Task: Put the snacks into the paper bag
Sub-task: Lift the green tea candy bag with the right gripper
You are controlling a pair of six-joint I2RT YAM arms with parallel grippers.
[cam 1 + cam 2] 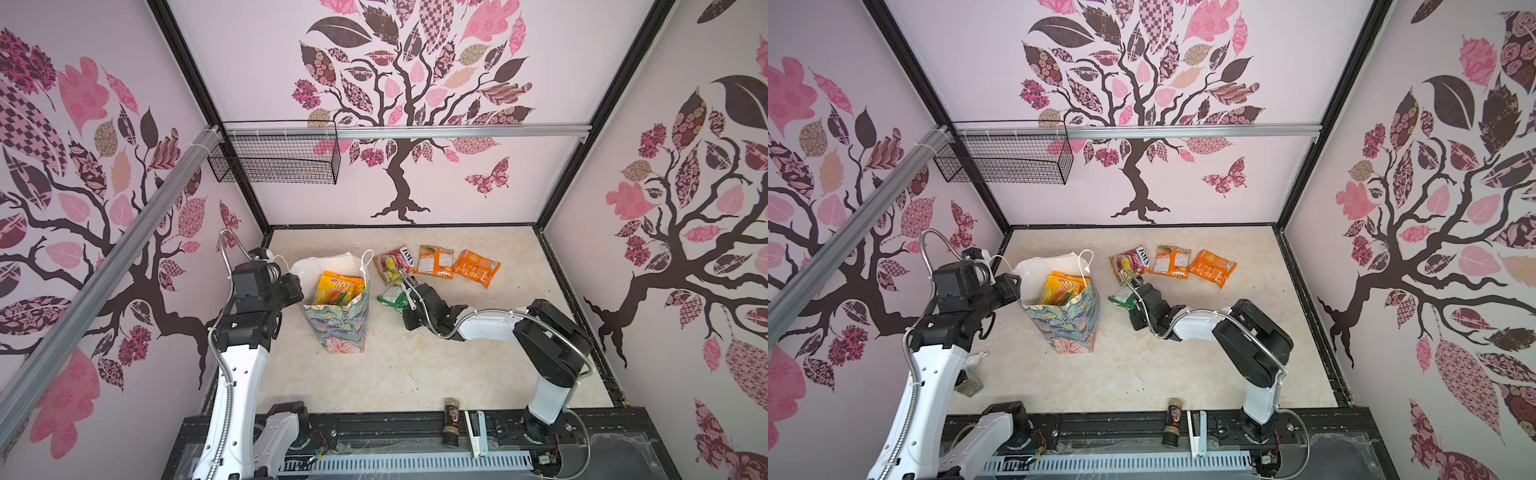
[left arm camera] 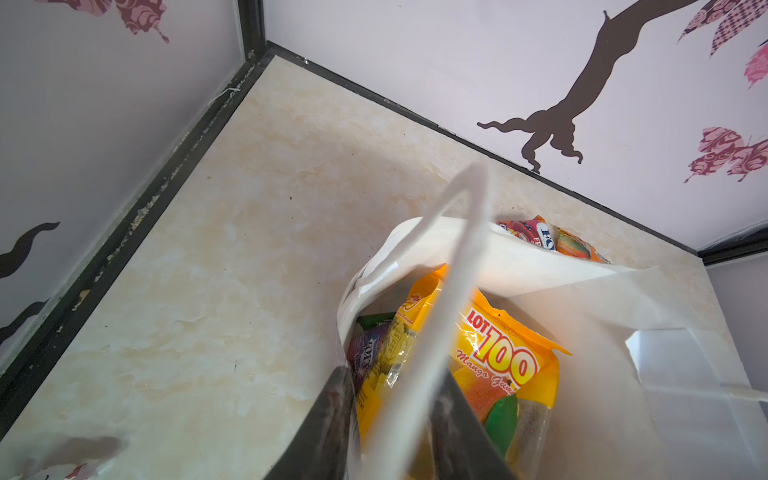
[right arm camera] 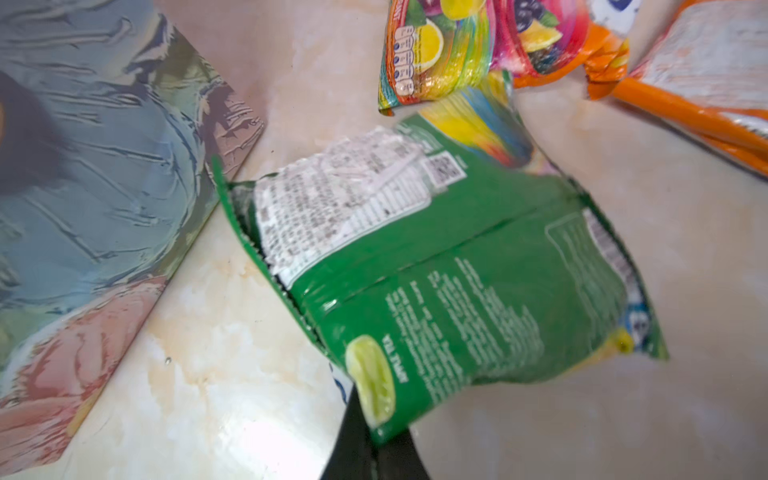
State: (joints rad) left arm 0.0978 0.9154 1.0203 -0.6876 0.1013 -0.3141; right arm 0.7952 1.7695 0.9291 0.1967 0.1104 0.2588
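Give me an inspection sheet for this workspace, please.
Surface: cream marbled tabletop, no spills seen.
Job's things: floral paper bag upright, open, yellow mango-gummy packet inside; multicoloured FOX'S packet and two orange packets on the tabletop.
Clutter: small dark jar, white stapler-like object on the front rail.
Hands: left hand open, astride the bag's rim; right hand shut on green plastic packet.
Cables: metal-sheathed conduit along each arm.
Surroundings: tree-print walls; black wire mesh basket hanging on the rear rail.

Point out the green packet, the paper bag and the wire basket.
green packet (image 3: 478, 291): right wrist view, middle of its green back face.
paper bag (image 1: 338, 328): in a top view, its printed outer wall.
wire basket (image 1: 276, 162): in a top view, its front mesh.
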